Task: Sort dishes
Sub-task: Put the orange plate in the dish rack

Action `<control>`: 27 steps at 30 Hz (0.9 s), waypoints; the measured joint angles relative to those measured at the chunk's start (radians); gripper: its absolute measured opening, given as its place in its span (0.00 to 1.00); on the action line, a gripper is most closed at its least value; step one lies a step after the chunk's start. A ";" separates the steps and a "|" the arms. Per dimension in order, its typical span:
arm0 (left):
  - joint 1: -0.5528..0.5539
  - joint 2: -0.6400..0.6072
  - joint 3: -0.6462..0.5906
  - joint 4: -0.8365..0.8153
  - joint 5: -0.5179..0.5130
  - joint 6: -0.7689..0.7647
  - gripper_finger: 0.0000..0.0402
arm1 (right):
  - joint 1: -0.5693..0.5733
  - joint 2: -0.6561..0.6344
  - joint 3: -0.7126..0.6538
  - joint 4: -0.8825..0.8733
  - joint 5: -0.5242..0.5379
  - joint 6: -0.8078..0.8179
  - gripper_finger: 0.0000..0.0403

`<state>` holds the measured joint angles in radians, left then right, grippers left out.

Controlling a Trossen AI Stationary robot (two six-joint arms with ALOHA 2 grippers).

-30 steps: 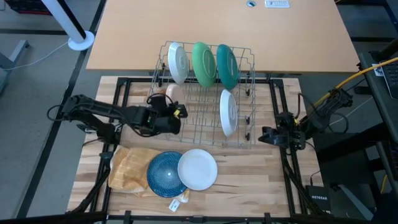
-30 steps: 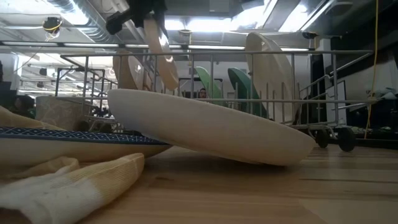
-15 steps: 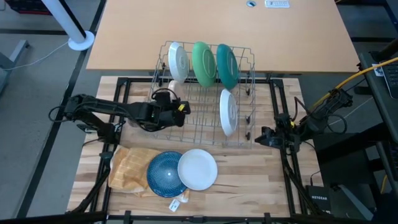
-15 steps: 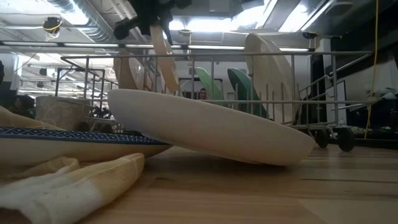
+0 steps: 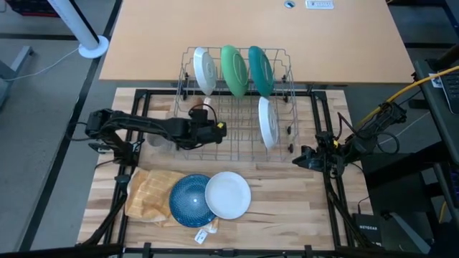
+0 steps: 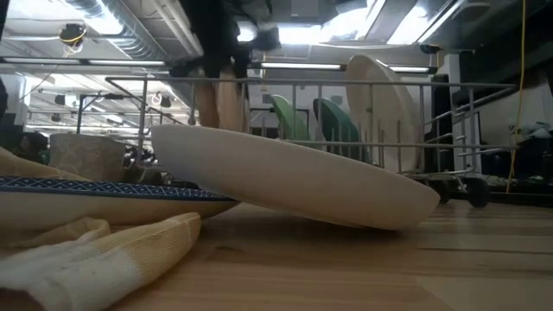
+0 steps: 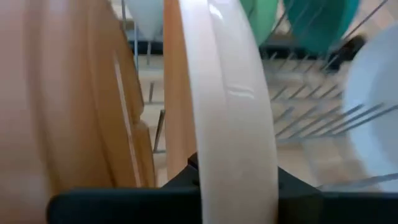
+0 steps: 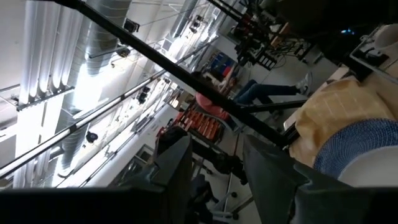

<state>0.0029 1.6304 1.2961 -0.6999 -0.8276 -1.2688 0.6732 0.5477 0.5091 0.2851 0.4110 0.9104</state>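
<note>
We count six dishes on the surface (image 5: pixel 287 215). Four stand on edge in the grey wire rack (image 5: pixel 237 147): along its far side a white plate (image 5: pixel 204 70), a green plate (image 5: pixel 234 70) and a teal plate (image 5: pixel 260 70), and nearer the rack's right end a second white plate (image 5: pixel 268 122). Two more lie outside the rack on the near part of the surface: one blue patterned dish (image 5: pixel 190 201) and one white dish (image 5: pixel 228 194) leaning on its rim, only the blue one partly on the single yellow-orange checked cloth (image 5: pixel 147 193). A seventh dish, a peach plate (image 7: pixel 186 93), is in the left tool (image 5: pixel 215 130), which reaches over the rack's left half with its fingers pressed together on the plate's rim; the left wrist view shows the plate held on edge, with the rack's wires and the other plates beyond it. In the low view the peach plate (image 6: pixel 226 99) stands upright inside the rack. The right tool (image 5: pixel 300 156) waits at the surface's right edge, just beside the rack's right end, its two fingers (image 8: pixel 180 165) spread apart and holding nothing.
</note>
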 joint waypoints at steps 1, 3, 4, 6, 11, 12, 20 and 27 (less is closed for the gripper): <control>-0.001 0.010 -0.001 0.007 0.008 0.000 0.07 | 0.000 0.000 0.000 -0.005 0.000 0.000 0.37; -0.002 0.024 -0.004 0.025 0.013 -0.001 0.07 | 0.000 0.000 0.000 -0.005 0.000 0.000 0.37; -0.002 0.023 -0.004 0.030 0.013 -0.001 0.07 | 0.000 0.000 0.000 -0.005 0.001 0.000 0.37; -0.004 0.016 -0.003 0.042 0.010 -0.002 0.08 | 0.000 0.000 0.000 -0.004 0.006 0.000 0.37; -0.017 -0.001 -0.001 0.059 0.011 -0.007 0.06 | 0.000 0.000 0.000 -0.003 0.007 0.001 0.37; -0.021 -0.005 -0.001 0.058 0.009 -0.007 0.06 | 0.000 0.000 0.000 -0.005 0.007 0.000 0.37; -0.036 -0.040 0.000 0.055 0.012 -0.006 0.08 | 0.000 0.000 0.000 -0.012 0.020 0.000 0.37; -0.033 -0.040 0.000 0.056 0.014 -0.006 0.10 | 0.000 0.000 0.000 -0.022 0.027 0.000 0.37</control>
<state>-0.0299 1.5906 1.2964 -0.6441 -0.8139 -1.2751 0.6735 0.5476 0.5091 0.2634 0.4377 0.9108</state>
